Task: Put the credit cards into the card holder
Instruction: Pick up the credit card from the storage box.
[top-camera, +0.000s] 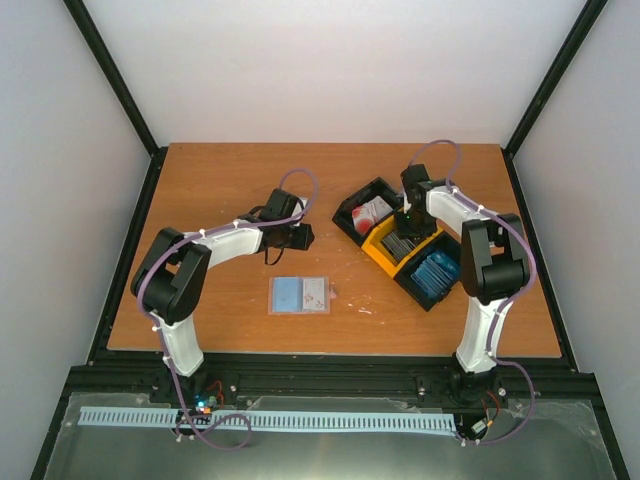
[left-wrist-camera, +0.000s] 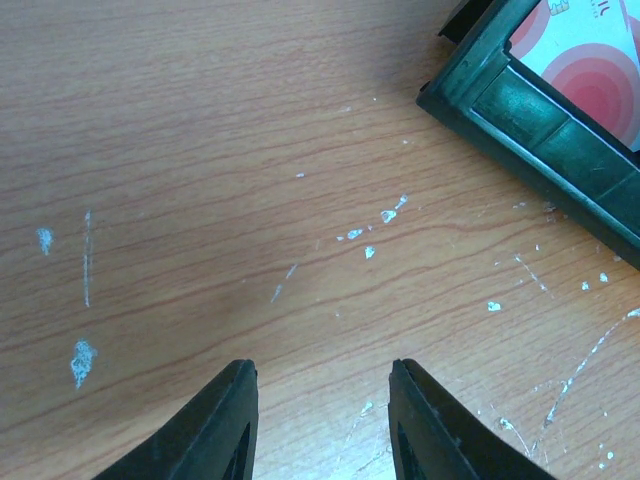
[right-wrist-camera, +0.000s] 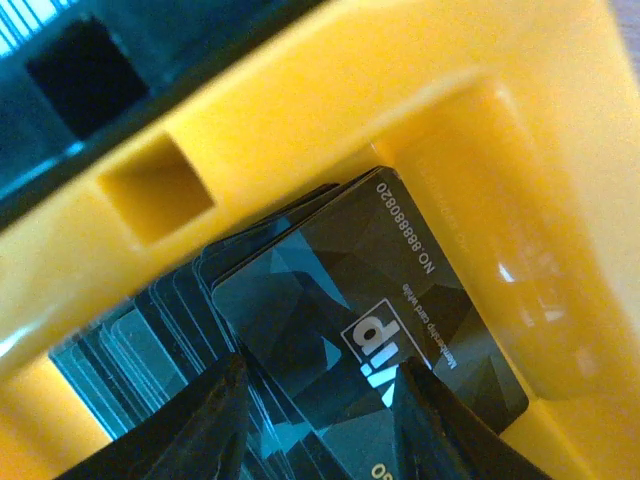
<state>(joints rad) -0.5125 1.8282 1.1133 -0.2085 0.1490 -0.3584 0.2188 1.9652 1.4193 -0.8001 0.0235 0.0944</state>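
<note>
The card holder (top-camera: 299, 295) lies open and flat on the table, pale blue inside, with a white card in its right half. Dark grey cards (right-wrist-camera: 370, 310) are stacked in the yellow bin (top-camera: 385, 252). White-and-red cards (top-camera: 372, 212) lie in a black bin and also show in the left wrist view (left-wrist-camera: 590, 60). Blue cards (top-camera: 436, 272) fill another black bin. My right gripper (right-wrist-camera: 318, 400) is open, down inside the yellow bin, with its fingers either side of the top dark card. My left gripper (left-wrist-camera: 322, 400) is open and empty over bare wood.
Three bins sit in a diagonal row at the right: a black one (top-camera: 352, 212), the yellow one, a black one (top-camera: 420, 290). The black bin's wall (left-wrist-camera: 540, 120) lies ahead and to the right of my left gripper. The wooden table (top-camera: 220, 180) is scratched with white flecks.
</note>
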